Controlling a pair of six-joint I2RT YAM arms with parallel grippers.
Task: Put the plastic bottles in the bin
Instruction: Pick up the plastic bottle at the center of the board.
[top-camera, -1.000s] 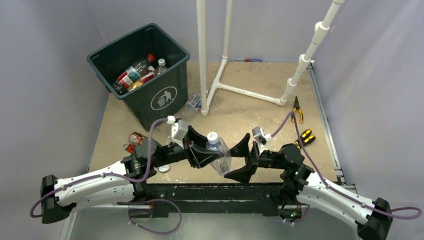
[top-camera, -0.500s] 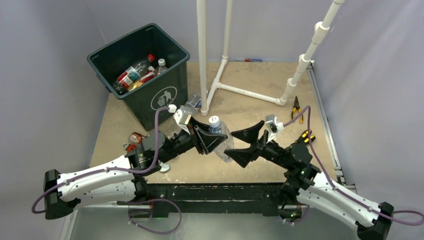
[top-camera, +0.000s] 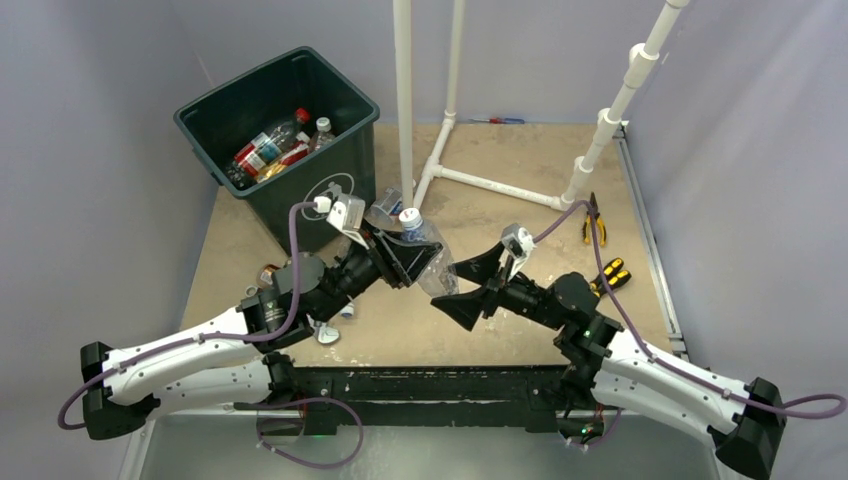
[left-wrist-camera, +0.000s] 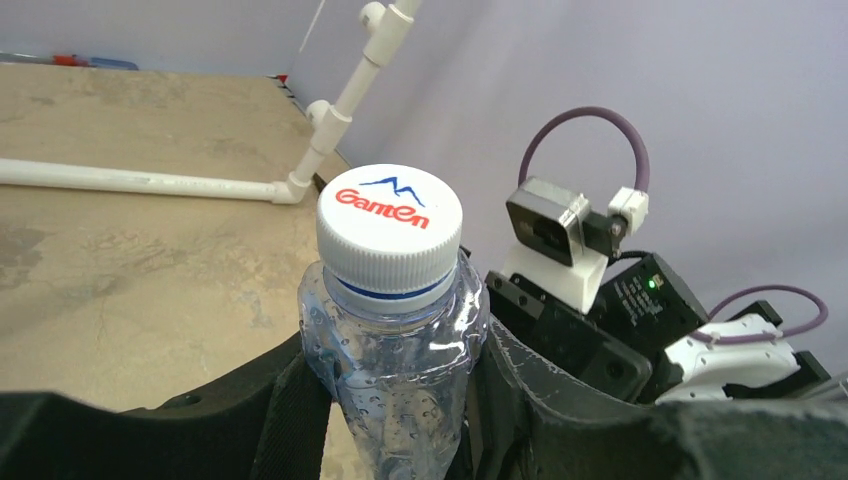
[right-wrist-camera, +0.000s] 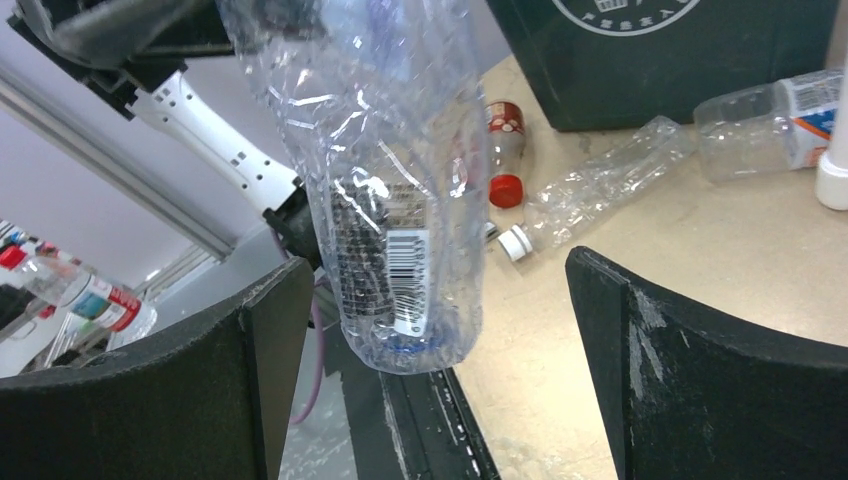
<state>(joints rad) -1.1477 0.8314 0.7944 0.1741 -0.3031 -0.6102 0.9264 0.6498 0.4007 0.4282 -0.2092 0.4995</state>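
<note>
Top external view: the left pincer, clamped on the clear crumpled plastic bottle with a white cap, has carried it closer to the dark green square plastic bin at the far left. The right pincer, jaws apart, is at the bottle's lower end. The handover seems about to happen.

So the left gripper hauled the crumpled clear plastic bottle with the white cap toward the far side, now near the dark green square plastic bin. Right gripper, jaws wide, moved along with it.
</note>
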